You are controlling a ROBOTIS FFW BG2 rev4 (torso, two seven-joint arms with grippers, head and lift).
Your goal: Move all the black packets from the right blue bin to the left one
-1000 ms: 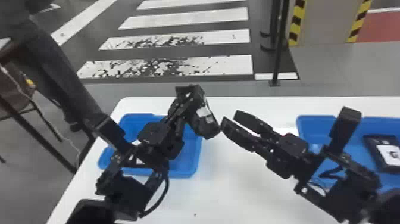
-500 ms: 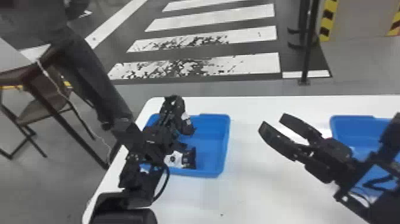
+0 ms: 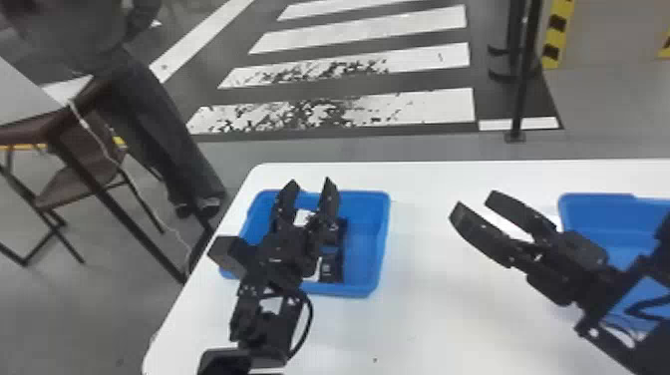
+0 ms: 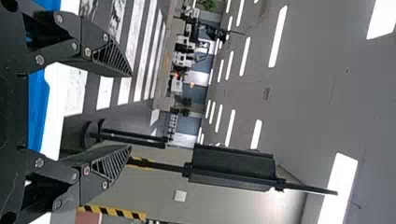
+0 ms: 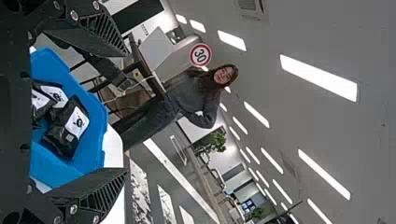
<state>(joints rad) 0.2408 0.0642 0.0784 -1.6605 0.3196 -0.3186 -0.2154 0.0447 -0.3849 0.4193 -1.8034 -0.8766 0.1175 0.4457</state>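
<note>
In the head view, my left gripper (image 3: 310, 185) stands open over the left blue bin (image 3: 381, 239), its fingers pointing toward the bin's far rim. Black packets with white labels (image 3: 331, 267) lie in that bin, partly hidden by the gripper and arm. My right gripper (image 3: 474, 200) is open above the white table between the bins, left of the right blue bin (image 3: 598, 198). The left wrist view has the left gripper (image 4: 130, 111) with nothing between its spread fingers. The right wrist view shows the right gripper (image 5: 126, 111) apart too, and several black packets (image 5: 70, 128) in a blue bin.
The white table (image 3: 423, 319) carries both bins. Its left edge runs close beside the left bin. My right forearm hides much of the right bin. Past the table are a chair (image 3: 75, 182) and a black post (image 3: 521, 90).
The head view has turned left. My left gripper has shifted over the left bin and its fingers now show parted. The right gripper, near it one second ago, is now farther off.
</note>
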